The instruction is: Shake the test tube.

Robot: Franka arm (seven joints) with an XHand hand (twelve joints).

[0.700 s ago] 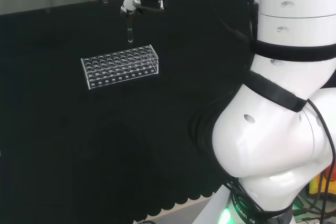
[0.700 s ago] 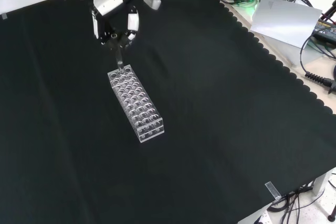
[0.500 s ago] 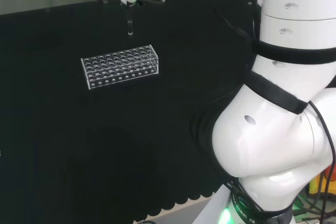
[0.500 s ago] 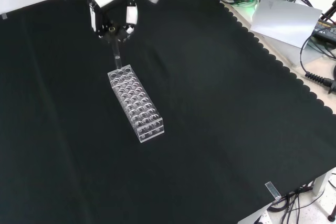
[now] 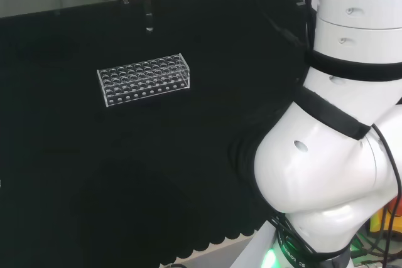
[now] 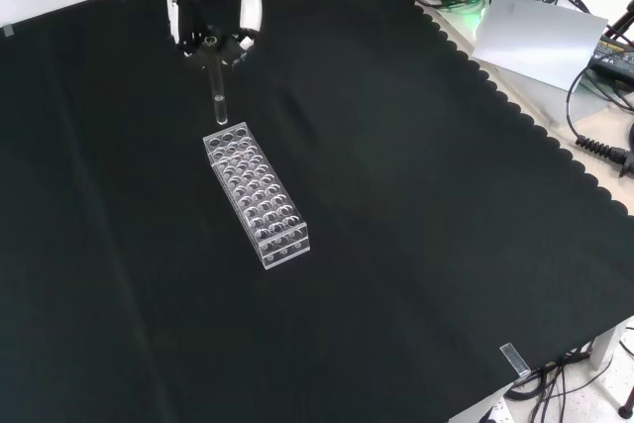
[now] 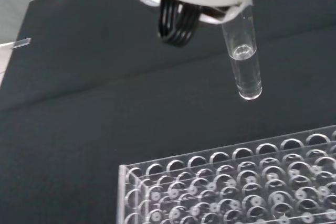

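While the test tube (image 6: 218,101) is being pinched at its top by the curled fingers (image 6: 246,19) of the robot hand (image 6: 210,7), it is being held upright in the air, clear of the clear plastic rack (image 6: 256,193) standing on the black-clothed surface (image 6: 416,205). In the front view the tube's rounded bottom is being kept just above the rack's far end, near the surface's far edge. In the wrist view a little clear liquid is being shown in its lower part.
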